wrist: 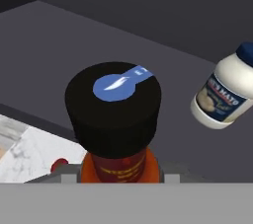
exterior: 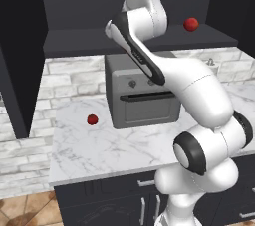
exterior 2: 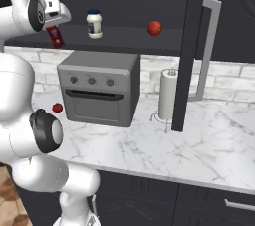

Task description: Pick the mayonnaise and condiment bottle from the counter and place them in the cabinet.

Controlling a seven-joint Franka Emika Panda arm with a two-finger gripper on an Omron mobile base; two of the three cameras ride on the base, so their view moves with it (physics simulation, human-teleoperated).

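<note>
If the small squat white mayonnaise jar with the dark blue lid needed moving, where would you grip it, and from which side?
Probably the round white body below the lid, approached level from the open front: the mayonnaise jar stands upright on the dark cabinet shelf, with room either side.

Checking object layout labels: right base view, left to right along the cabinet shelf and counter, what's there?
Condiment bottle in the gripper → small tomato on the counter → toaster oven → mayonnaise → shelf tomato → paper-towel roll → open cabinet door.

2 rear base views, 1 close hand view
</note>
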